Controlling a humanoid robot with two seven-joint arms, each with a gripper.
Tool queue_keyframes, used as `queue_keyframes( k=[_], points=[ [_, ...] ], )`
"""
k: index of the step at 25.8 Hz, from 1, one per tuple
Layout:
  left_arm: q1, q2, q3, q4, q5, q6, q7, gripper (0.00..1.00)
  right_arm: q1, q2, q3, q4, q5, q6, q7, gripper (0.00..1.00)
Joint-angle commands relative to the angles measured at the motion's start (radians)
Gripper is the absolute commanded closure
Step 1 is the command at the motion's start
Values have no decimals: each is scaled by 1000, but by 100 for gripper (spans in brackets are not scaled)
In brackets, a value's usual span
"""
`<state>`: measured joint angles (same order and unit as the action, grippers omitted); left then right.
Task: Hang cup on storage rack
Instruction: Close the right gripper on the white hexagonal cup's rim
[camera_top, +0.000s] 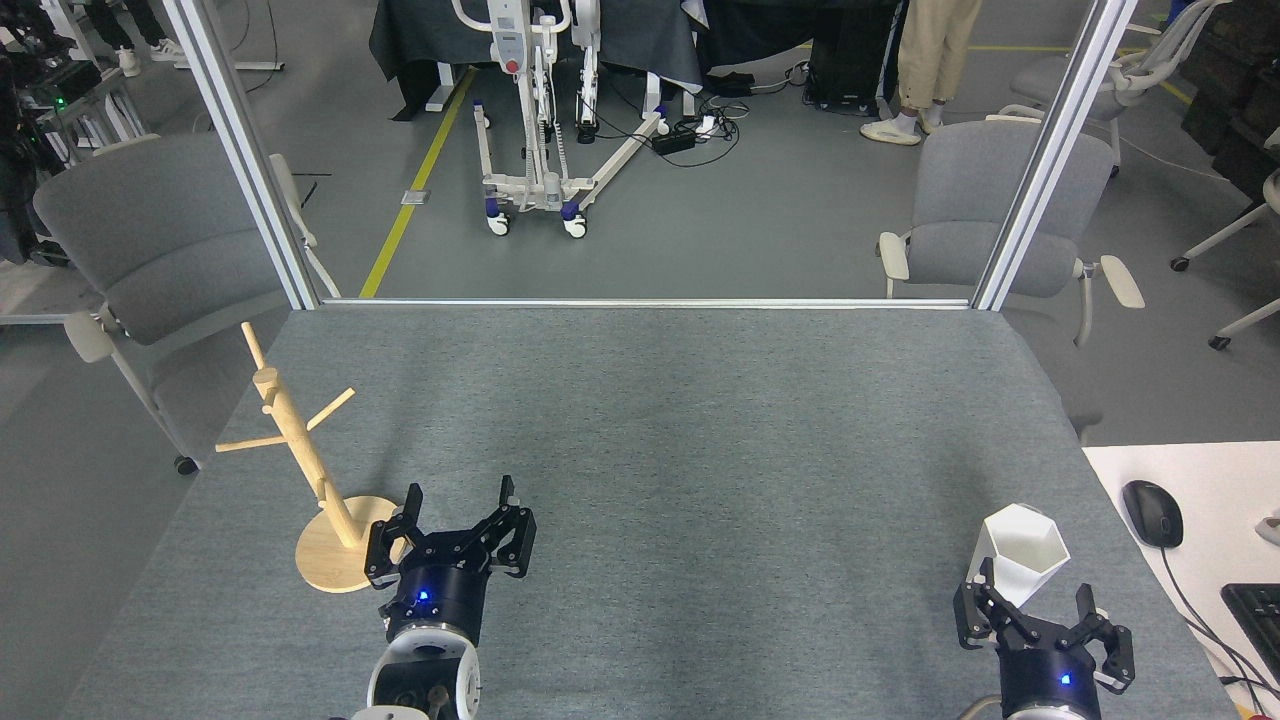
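1. A grey office chair (150, 240) stood on the floor past the table's far left corner.
2. The storage rack (300, 460), a light wooden post with angled pegs on a round disc base, stood near the left edge of the table (650, 420), which was covered in grey felt. Its pegs were bare.
3. The left tool (452, 520) sat just right of the rack's base, low over the table near the front edge. Its dark fingers were spread apart and gripped nothing. One finger overlapped the disc base in this view; whether it touched the base could not be told.
4. The middle of the table lay between the two arms. Beyond its far edge, a white wheeled stand (535, 120) and a tangle of cables stood on the floor.
5. A second grey chair (985, 215) stood past the far right corner, and a person's legs (925, 65) showed at the top of the view.
6. The cup (1020, 555), matte white and faceted with an angular rim, stood upright near the table's front right corner, well apart from the rack.
7. The right tool (1035, 620) was just in front of the cup, its fingers released and spread, with the left finger reaching up beside the cup's lower wall. It did not grip the cup.
8. A black mouse (1152, 512) and the corner of a keyboard (1255, 615) lay on a white desk at the far right.
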<state>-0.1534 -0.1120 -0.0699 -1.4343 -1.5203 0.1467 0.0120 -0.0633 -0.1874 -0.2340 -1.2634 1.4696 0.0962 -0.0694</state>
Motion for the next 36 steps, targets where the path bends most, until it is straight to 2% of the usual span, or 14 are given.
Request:
queue_keyframes(
  k=[1,16,22,36],
  points=[
    [0,-2,1,9,-1,1,0,0,-21,-1,-1,27,0,0,-17,0],
    [-9,-2,1,37,0,2,0,0,-43,-4,-1,48,0,0,-30,0],
    [-22,-2,1,67,-1,2,0,0,-58,-4,-4,73,0,0,-87,0],
    [-23,-3,1,71,-1,2,0,0,-64,-18,-5,95,0,0,-90,0]
  ],
)
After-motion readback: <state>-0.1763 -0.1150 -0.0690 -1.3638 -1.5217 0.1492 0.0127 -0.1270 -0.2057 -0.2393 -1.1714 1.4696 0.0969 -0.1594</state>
